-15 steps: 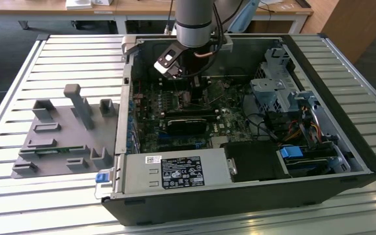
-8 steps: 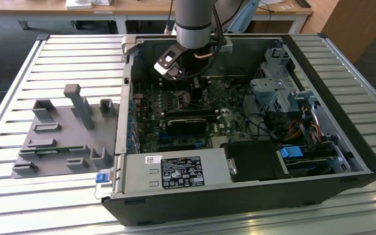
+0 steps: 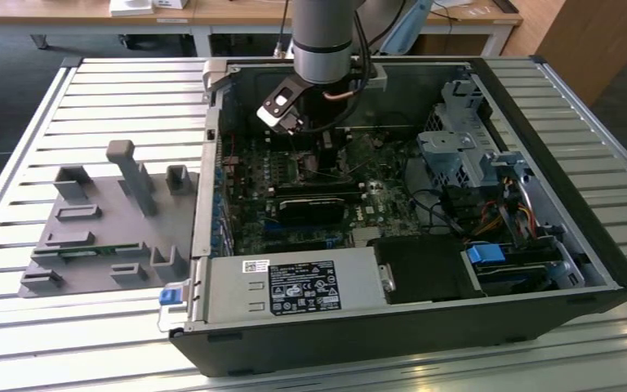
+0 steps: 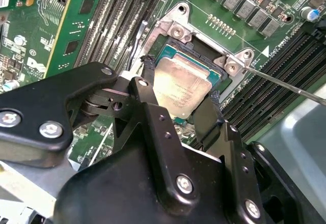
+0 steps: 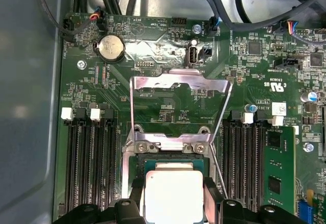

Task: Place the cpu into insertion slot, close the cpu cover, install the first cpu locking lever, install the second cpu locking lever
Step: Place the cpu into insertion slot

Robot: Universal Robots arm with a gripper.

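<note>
Over the insertion slot [image 4: 199, 46], the gripper [image 4: 181, 81] pinches the cpu [image 4: 178, 95] between its fingers. If let go while tilted, the chip would likely seat crooked and damage the slot.

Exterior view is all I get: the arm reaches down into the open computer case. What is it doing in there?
Observer: In the second wrist view the gripper is shut on the cpu, holding it by two opposite sides.
Operator: Is the chip in its socket?
Observer: It is right over the insertion slot, inside the metal rim. I cannot tell whether it is fully seated.
Operator: Is there a lid on it?
Observer: In the first wrist view the cpu cover stands open, swung back off the slot.
</note>
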